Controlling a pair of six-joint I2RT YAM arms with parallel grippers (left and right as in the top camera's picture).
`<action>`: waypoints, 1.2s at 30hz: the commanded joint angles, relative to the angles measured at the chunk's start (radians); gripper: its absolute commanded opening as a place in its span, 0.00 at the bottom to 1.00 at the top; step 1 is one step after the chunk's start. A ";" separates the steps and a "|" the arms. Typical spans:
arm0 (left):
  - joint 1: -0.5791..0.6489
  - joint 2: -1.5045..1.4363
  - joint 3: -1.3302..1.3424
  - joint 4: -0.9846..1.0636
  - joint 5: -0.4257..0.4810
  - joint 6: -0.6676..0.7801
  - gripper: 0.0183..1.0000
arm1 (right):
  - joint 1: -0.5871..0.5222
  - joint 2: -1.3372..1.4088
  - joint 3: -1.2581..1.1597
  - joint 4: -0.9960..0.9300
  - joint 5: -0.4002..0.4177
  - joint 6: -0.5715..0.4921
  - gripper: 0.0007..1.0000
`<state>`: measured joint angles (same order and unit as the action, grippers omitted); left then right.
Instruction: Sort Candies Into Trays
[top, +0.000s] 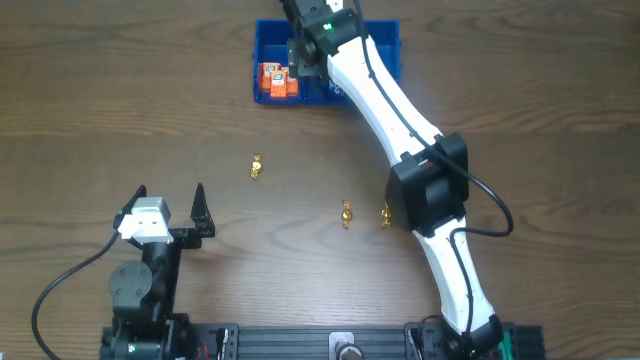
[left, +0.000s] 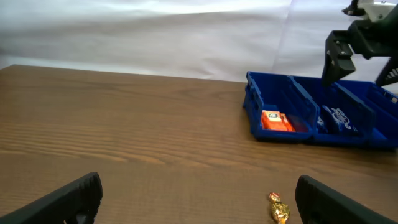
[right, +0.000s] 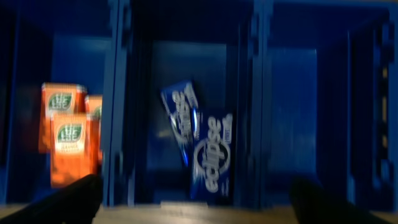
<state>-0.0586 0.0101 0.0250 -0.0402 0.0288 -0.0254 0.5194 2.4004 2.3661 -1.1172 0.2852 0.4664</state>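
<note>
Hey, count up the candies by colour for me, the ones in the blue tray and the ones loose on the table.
Orange boxes: 3, in the tray
Blue packs: 2, in the tray's next compartment
Gold wrapped candies: 3, loose on the table
Total: 8

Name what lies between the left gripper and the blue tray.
One gold-wrapped candy lies on the table, roughly between the left gripper and the blue tray. The top and left wrist views both show it.
</note>
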 joint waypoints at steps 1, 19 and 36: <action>0.006 -0.006 -0.020 -0.038 -0.006 0.003 1.00 | 0.097 -0.119 0.012 -0.075 -0.002 0.042 1.00; 0.006 -0.006 -0.020 -0.037 -0.006 0.003 1.00 | 0.357 0.167 0.010 -0.156 -0.183 0.376 1.00; 0.006 -0.006 -0.020 -0.037 -0.006 0.003 1.00 | 0.311 0.198 0.010 -0.156 -0.175 0.396 0.57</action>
<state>-0.0589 0.0101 0.0250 -0.0406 0.0288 -0.0254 0.8555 2.6030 2.3688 -1.2682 0.0978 0.8391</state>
